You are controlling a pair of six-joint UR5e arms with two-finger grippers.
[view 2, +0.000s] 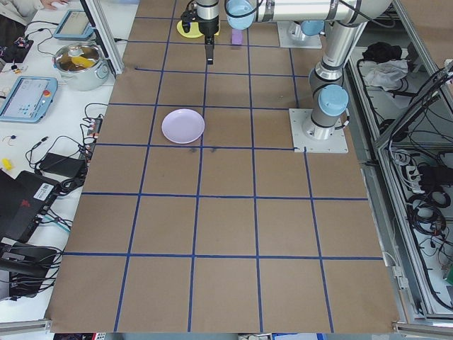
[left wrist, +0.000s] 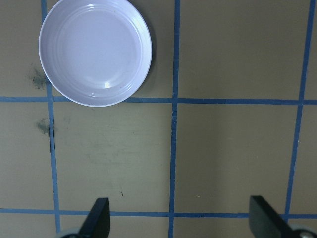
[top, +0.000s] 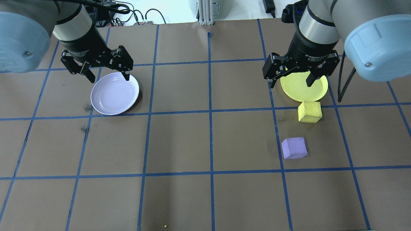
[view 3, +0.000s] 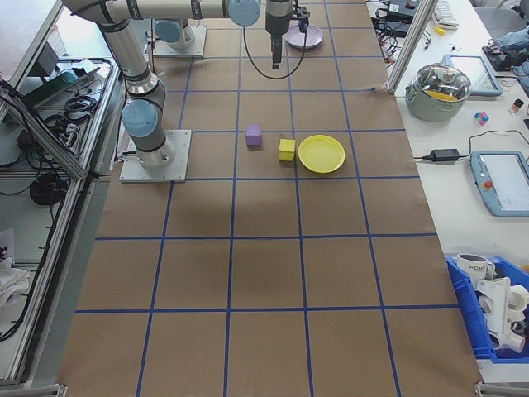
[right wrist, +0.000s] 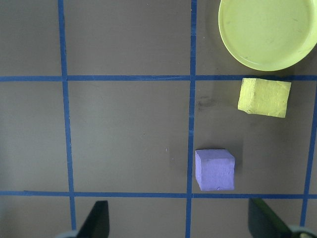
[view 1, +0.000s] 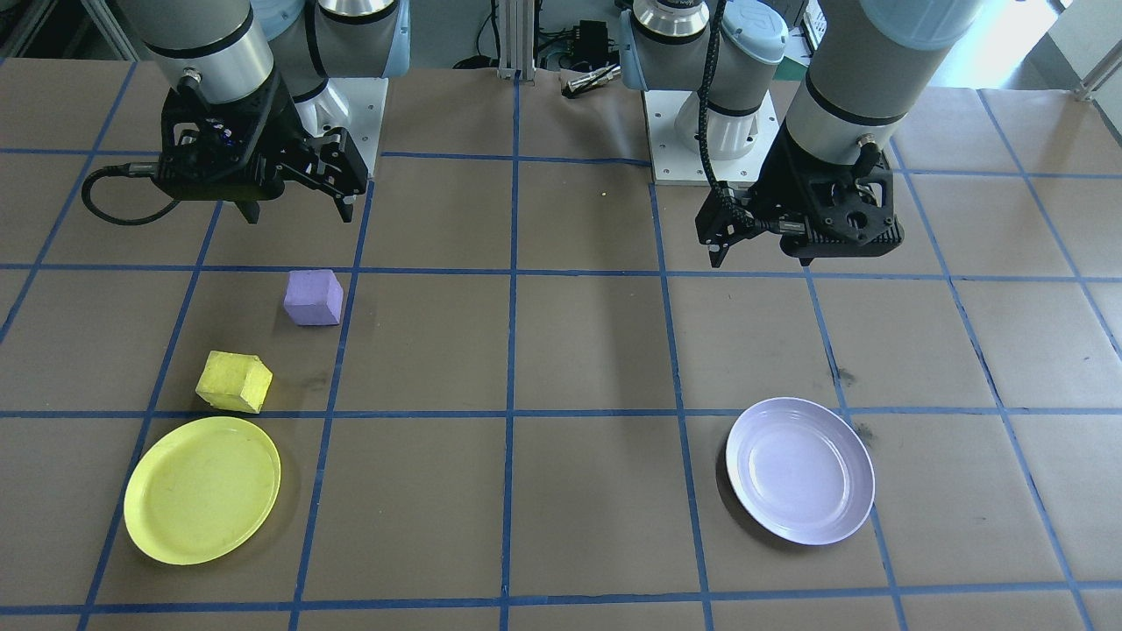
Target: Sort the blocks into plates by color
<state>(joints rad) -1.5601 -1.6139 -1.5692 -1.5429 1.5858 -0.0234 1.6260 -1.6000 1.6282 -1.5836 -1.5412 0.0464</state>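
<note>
Meanwhile, both arms hung above the brown paper-covered counter (top: 208, 144) with its grid of blue tape lines (top: 210, 110). The left gripper (top: 104, 72) hovered with jaws spread and nothing between them, over bare counter short of the round pale lavender plastic plate (top: 115, 93). The right gripper (top: 290, 75) hung likewise, jaws spread and empty, short of the round bright yellow plastic plate (top: 305, 88). Neither plate held anything. The small yellow foam cube (top: 309, 111) sat on the counter just beside the yellow plate, apart from its rim by a narrow gap. The small light purple foam cube (top: 294, 148) lay near the yellow one, on the side away from the plate, close to a tape line. The lavender plate stood well apart from both cubes, across the counter on the left arm's side.
</note>
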